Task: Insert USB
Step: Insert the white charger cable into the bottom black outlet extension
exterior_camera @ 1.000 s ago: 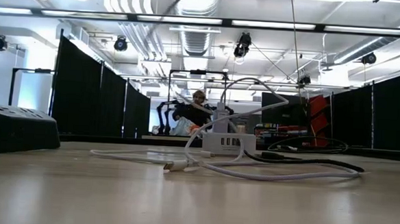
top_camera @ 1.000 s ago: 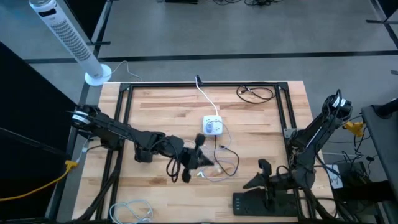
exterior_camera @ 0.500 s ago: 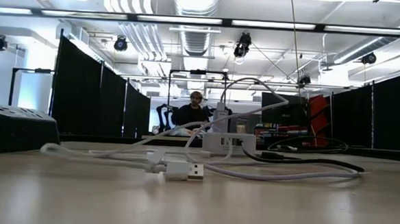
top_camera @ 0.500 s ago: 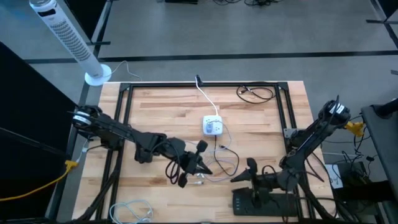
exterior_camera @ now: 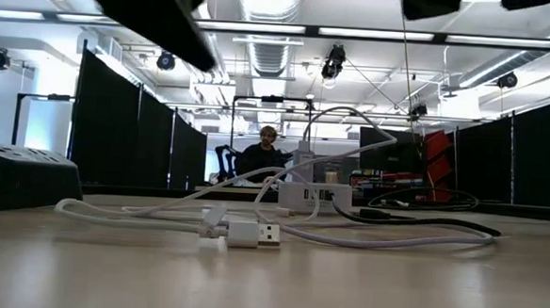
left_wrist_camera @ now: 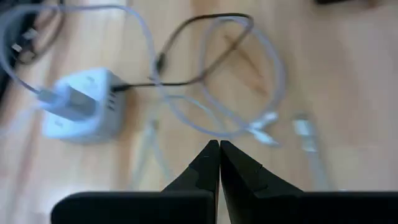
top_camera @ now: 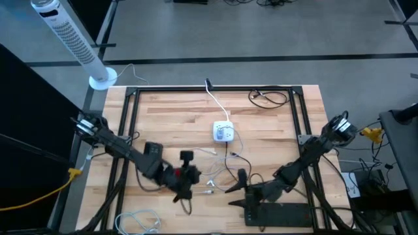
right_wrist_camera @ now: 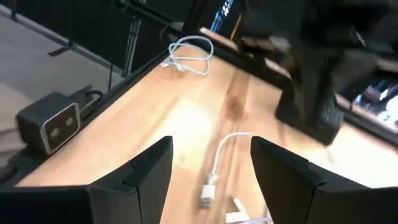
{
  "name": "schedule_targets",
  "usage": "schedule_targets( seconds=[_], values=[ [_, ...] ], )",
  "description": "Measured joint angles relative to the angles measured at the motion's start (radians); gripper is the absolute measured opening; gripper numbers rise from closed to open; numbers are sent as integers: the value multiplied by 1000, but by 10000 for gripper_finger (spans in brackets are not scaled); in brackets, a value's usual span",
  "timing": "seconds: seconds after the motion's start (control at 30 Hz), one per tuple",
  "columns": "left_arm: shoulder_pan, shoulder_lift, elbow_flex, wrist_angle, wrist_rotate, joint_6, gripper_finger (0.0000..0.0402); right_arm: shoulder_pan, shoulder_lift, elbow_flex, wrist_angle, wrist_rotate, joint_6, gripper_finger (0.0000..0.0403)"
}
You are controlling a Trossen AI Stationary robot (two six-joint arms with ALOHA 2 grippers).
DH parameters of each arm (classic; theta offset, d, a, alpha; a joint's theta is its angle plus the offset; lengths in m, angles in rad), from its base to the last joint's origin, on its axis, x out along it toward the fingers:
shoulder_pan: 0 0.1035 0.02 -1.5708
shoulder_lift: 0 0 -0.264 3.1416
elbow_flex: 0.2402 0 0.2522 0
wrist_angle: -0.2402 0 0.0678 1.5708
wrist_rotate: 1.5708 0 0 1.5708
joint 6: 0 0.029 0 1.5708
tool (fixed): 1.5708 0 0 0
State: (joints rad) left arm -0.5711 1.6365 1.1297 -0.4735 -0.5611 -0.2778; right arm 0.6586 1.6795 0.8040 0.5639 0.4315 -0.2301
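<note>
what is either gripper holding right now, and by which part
Nothing is held. The left gripper is shut on nothing above the cables; the right gripper is open, with the white USB cable lying loose on the table.

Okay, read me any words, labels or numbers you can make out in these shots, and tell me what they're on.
No text can be read anywhere.
white charger hub: dark marks on its front, too small to read.
blue sign behind the table: blurred, unreadable.

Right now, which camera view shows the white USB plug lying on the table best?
The low view: the white USB plug lies close and side-on, metal tip visible. The high view shows only a tiny pale speck; the left wrist view blurs it; the right wrist view shows it small.
</note>
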Motion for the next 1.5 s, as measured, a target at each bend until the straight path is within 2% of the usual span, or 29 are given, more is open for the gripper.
schedule_targets(
  seconds=[0.07,0.2,0.3,0.4,0.5,0.6,0.77,0.9,1.0,1.1,1.3,1.5],
  values=[
    [-52,5,0,-24,19,-92,0,-25,31,49,-48,-41,71,202],
    [-157,6,0,-28,48,-223,0,-89,99,179,-201,-194,193,206],
    [-226,7,0,-31,2,-289,0,-123,167,284,-273,-272,217,214],
    [-281,6,0,-31,-88,-361,0,-156,235,403,-393,-349,244,225],
    [-326,11,0,-31,-170,-395,0,-187,308,510,-555,-359,259,236],
    [-347,27,0,-27,-206,-396,0,-215,376,578,-665,-354,285,246],
    [-349,57,0,-27,-216,-401,0,-264,457,624,-692,-357,301,254],
    [-349,78,0,-29,-215,-401,0,-305,485,626,-700,-385,356,246],
    [-349,84,0,-29,-215,-401,0,-328,490,631,-718,-460,394,225],
    [-349,85,0,-31,-215,-401,0,-332,491,632,-737,-475,399,180],
    [-349,85,0,-30,-216,-401,0,-310,490,630,-745,-457,358,22],
    [-349,85,0,-28,-218,-412,0,-253,459,623,-724,-361,316,7]
  ],
)
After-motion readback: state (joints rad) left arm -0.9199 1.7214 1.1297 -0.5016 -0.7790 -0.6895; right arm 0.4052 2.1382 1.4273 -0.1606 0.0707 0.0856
